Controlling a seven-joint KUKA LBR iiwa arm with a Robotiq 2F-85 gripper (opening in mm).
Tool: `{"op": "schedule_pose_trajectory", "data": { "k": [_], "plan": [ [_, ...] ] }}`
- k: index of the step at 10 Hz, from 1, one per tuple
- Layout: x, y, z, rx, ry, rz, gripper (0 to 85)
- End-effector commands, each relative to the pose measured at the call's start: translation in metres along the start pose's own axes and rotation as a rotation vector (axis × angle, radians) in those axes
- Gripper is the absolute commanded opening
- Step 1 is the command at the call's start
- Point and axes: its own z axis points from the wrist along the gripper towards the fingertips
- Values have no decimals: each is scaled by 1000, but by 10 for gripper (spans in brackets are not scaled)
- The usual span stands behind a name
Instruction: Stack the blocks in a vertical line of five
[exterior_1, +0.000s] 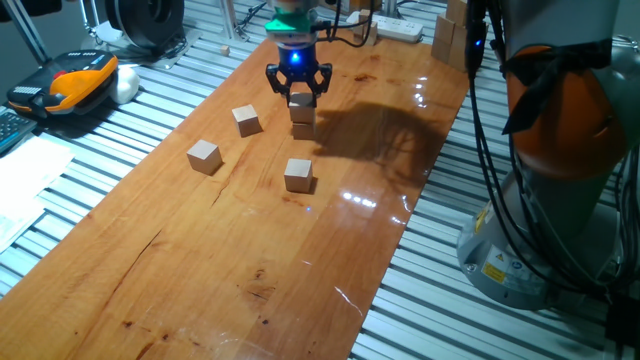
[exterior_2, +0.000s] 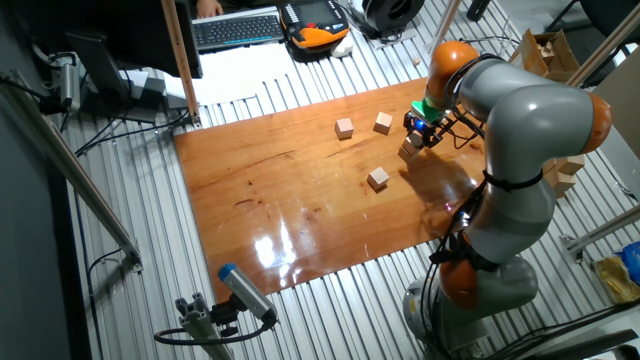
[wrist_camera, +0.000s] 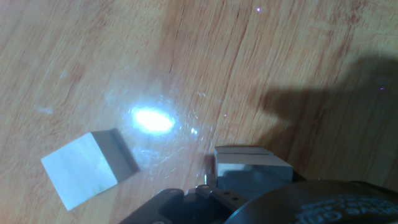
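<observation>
Gripper (exterior_1: 298, 88) jaws spread around top cube (exterior_1: 301, 101), seated on lower cube (exterior_1: 302, 125), grip state unclear; risk: off-centre seating or finger drag on withdrawal topples two-cube stack.

We are in a robotics lab: a large grey-and-orange arm (exterior_2: 520, 150) stands bolted beside a varnished wooden tabletop (exterior_2: 290, 200) laid over ribbed aluminium profile decking (exterior_1: 520, 320). Beyond the far edge we see a keyboard (exterior_2: 237, 30), an orange teach pendant (exterior_1: 75, 82), cables and a white power strip (exterior_1: 398, 27).
</observation>
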Motion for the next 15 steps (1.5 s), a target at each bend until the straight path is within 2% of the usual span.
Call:
{"op": "schedule_pose_trajectory", "data": {
  "k": [1, 10, 15],
  "plan": [
    [0, 0, 0, 0, -1, 0, 0],
    [-1, -1, 2, -13, 7, -29, 0],
    [-1, -1, 2, -3, -3, -12, 0]
  ]
}}
